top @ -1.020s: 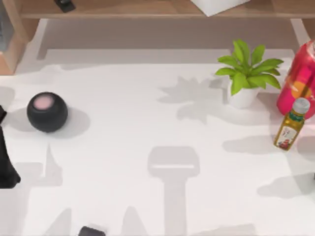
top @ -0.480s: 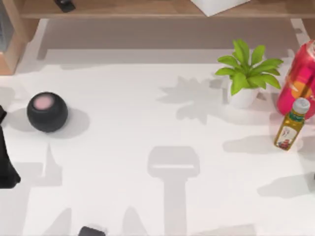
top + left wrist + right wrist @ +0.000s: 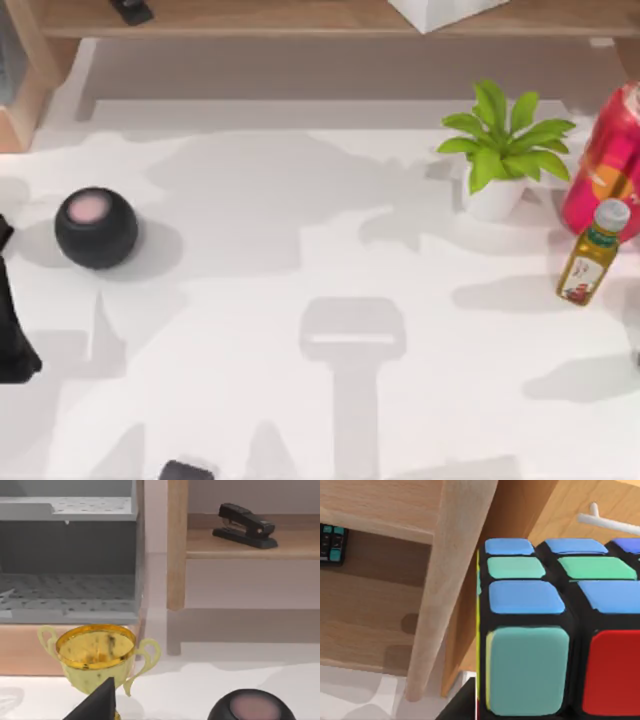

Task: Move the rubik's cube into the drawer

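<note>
The rubik's cube (image 3: 555, 630) looms close in the right wrist view, showing blue, green, teal and red tiles. It hangs in the air in front of a wooden cabinet, held by my right gripper (image 3: 520, 710), whose dark finger edge (image 3: 465, 705) shows beside it. Just behind the cube is a wooden drawer front with a white bar handle (image 3: 610, 522); I cannot tell whether the drawer is open. My left gripper (image 3: 12, 345) sits parked at the table's left edge.
A black round speaker (image 3: 96, 228) is at the left. A potted plant (image 3: 500, 150), a red can (image 3: 608, 160) and a juice bottle (image 3: 592, 252) stand at the right. A gold trophy (image 3: 95, 652), a grey tray (image 3: 70, 595), a stapler (image 3: 245, 526) and a wooden post (image 3: 450, 580) line the back.
A broad shadow has spread over the back middle of the table. The speaker, plant and bottles have not moved, and the left arm stays put.
</note>
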